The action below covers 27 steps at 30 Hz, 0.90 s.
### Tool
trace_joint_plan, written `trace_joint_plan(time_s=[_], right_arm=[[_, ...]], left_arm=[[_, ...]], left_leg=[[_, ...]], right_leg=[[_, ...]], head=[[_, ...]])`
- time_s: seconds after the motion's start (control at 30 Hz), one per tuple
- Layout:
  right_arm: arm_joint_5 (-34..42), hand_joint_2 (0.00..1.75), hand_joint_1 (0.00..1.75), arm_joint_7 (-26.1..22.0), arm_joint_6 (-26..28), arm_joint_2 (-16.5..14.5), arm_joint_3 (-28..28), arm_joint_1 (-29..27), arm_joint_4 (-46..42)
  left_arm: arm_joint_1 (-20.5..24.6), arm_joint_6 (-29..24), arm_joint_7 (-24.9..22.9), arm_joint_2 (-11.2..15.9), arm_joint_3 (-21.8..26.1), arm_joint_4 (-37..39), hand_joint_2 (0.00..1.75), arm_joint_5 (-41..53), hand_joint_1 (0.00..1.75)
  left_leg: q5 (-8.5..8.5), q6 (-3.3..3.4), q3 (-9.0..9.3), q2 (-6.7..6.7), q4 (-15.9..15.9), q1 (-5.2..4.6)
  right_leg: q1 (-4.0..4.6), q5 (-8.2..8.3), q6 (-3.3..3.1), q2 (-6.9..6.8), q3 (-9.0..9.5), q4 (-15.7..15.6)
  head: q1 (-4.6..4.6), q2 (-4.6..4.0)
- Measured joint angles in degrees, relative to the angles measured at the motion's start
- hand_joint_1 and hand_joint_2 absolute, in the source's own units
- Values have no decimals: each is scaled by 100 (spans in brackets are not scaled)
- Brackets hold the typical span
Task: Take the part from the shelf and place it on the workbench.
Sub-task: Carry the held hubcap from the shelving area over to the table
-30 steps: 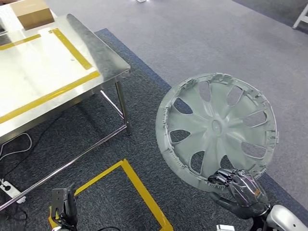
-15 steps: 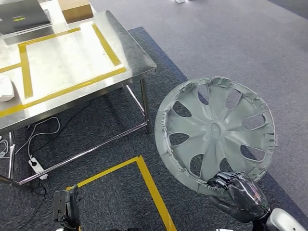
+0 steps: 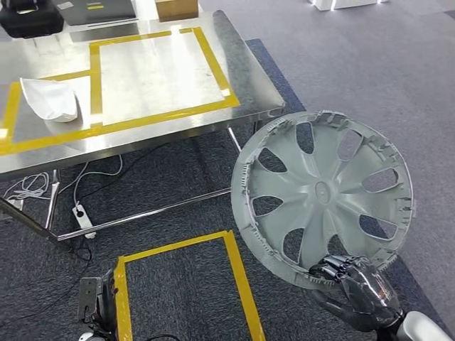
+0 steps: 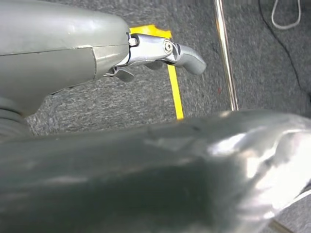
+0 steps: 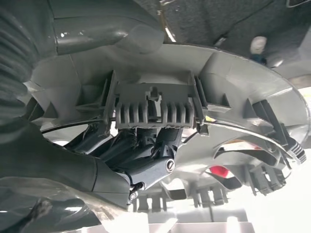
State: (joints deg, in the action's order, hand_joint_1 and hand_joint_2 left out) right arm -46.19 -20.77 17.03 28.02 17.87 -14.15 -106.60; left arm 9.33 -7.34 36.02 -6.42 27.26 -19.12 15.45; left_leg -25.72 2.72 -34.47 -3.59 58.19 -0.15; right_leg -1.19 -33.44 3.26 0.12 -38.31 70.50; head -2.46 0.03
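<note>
From the head view, your right hand point(image 3: 358, 290) grips the wheel cover point(image 3: 322, 193) by its lower rim, fingers curled over the edge, holding it tilted in the air. The cover hangs over the carpet, just beside the near right corner of the workbench point(image 3: 252, 85), not yet above it. On the workbench, yellow tape point(image 3: 161, 117) frames a bare rectangle; a white cloth point(image 3: 49, 99) lies to the frame's left. Your left hand point(image 3: 97, 304) hangs low, near the workbench's front.

In the left wrist view, the left hand point(image 4: 161, 51) holds nothing; its fingers look loosely extended above the carpet.

In the right wrist view, dark fingers point(image 5: 146, 155) clamp the cover's ribbed inner rim.

Carry the cover level over the taped frame, clearing the workbench's edge, before lowering it.
</note>
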Motion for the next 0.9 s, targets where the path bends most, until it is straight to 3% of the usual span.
trace_joint_plan(time_s=[0.07, 0.1, 0.13, 0.2, 0.23, 0.3, 0.37, 0.43, 0.47, 0.53, 0.6, 0.63, 0.67, 0.73, 0.8, 0.87, 0.9], right_arm=[[1, 175, 175, 2, 1, 8, -4, -1, 2], [0, 175, 175, 2, 3, 11, -4, -3, 2], [-1, 175, 175, 1, 7, 14, -4, -6, 1], [4, 175, 175, 2, 15, 16, -3, 0, -2], [10, 175, 175, 5, 16, 17, -5, 9, -2], [24, 175, 175, 10, 19, 19, -5, 19, -3], [29, 175, 175, 8, 22, 20, 3, 15, -3], [29, 175, 175, 4, 22, 19, 14, 16, -2], [30, 175, 175, 2, 21, 18, 19, 18, -2], [32, 175, 175, 3, 20, 18, 24, 23, -3], [37, 175, 175, 5, 22, 18, 25, 25, -3], [39, 175, 175, 7, 25, 18, 26, 26, -3], [40, 175, 175, 8, 28, 18, 28, 30, -3], [43, 175, 175, 16, 33, 18, 30, 41, -8], [57, 175, 175, 30, 42, 19, 25, 43, -15], [93, 175, 175, 42, 51, 18, 19, 32, -17], [118, 175, 175, 44, 54, 15, 18, 26, -16]], left_arm=[[5, 0, 0, -10, 0, 0, 0, 0, 0], [9, 0, 0, -14, 0, 0, 0, 0, 0], [9, 0, 0, -15, 0, 0, 0, 0, 0], [-6, -1, 0, -11, 2, 0, 0, -2, 0], [-17, -2, 0, -5, 2, 0, 0, -2, 0], [-13, -4, 0, 6, 0, 0, 0, -2, 0], [3, -3, 0, 5, -1, 0, 0, -3, 0], [0, 5, 0, 6, -2, 0, 0, -9, 0], [-5, 10, 0, 10, -2, 0, 0, -16, 0], [-8, 24, 1, 25, -2, 0, 0, -31, 0], [7, 37, 4, 37, -2, 0, 0, -41, 0], [14, 44, 7, 39, -2, 0, 0, -46, 0], [17, 49, 10, 42, -2, 0, 0, -50, 0], [0, 52, 15, 45, -2, -1, 0, -53, 0], [-4, 50, 20, 39, -2, -2, 0, -54, 0], [13, 35, 31, 31, -2, -2, 0, -56, 0], [16, 26, 38, 31, -2, -2, 0, -56, 0]], left_leg=[[-23, -40, -16, -158, 46, 5], [-27, -68, -42, -226, 70, 5], [-22, -99, -72, -290, 84, 7], [6, -168, -112, -408, 77, 21], [-6, -201, -125, -369, 94, 16], [-185, -259, -251, -87, 382, -4], [-525, -302, -565, 217, 1073, 6], [-708, -316, -828, 288, 1633, 25], [-645, -308, -823, 298, 1632, 26], [-284, -250, -522, 387, 1052, 7], [-56, -154, -171, 670, 363, -77], [-33, -118, -92, 771, 184, -117], [-60, -96, -82, 811, 128, -149], [-38, -63, -92, 680, 82, -136], [-6, -14, -72, 565, 31, -93], [6, 20, -65, 465, 16, -66], [5, 28, -64, 415, 18, -63]], right_leg=[[-40, 391, -6, 214, 311, -778], [-54, 472, -19, 314, 432, -1036], [-60, 479, -38, 385, 497, -1162], [-51, 467, -105, 314, 533, -1182], [-54, 472, -140, 251, 546, -1194], [-64, 473, -216, 103, 584, -1220], [-37, 451, -267, -52, 610, -1221], [-16, 429, -282, -201, 629, -1220], [-7, 415, -283, -274, 644, -1219], [13, 381, -276, -415, 693, -1219], [42, 342, -248, -545, 732, -1218], [53, 327, -228, -608, 740, -1218], [63, 316, -202, -675, 744, -1222], [61, 280, -142, -751, 754, -1225], [35, 117, -90, -492, 667, -1024], [12, -204, -61, -139, 336, -367], [10, -338, -49, -70, 120, 24]], head=[[1, 0], [-3, 0], [-6, 1], [-11, 1], [-14, 1], [-48, 0], [-75, -1], [-76, -1], [-78, -1], [-77, -1], [-75, 0], [-70, 0], [-67, 0], [-62, 1], [-47, 1], [-21, 1], [-14, 0]])
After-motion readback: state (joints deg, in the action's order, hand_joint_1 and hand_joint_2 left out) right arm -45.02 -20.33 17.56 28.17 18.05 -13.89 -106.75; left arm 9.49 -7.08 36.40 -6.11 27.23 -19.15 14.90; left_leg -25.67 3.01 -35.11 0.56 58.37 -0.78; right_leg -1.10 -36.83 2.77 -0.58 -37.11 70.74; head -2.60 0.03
